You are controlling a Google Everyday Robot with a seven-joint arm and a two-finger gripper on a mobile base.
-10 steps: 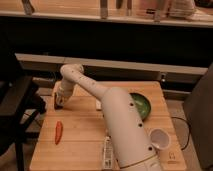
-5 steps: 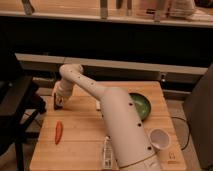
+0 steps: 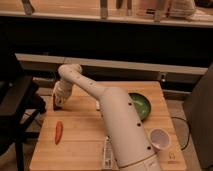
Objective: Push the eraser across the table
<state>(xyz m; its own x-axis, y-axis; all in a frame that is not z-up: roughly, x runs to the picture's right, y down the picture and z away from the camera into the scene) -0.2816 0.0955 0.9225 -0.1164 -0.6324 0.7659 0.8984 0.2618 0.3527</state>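
Note:
The light-brown wooden plank table [image 3: 80, 145] fills the lower middle of the camera view. My arm reaches from the front over the table to its far left part. My gripper [image 3: 58, 101] points down at the tabletop close to the left edge. I cannot pick out the eraser with certainty. A small dark shape sits right at the gripper's tip, and a small pale object [image 3: 98, 104] peeks out beside the arm.
A red chili pepper [image 3: 58, 131] lies on the left front of the table. A green bowl [image 3: 141, 105] sits at the right, a white cup [image 3: 160, 138] at the front right, and a pale packet [image 3: 107, 153] by the arm's base. A dark chair stands to the left.
The gripper has hardly moved. The pepper, bowl and cup have not moved.

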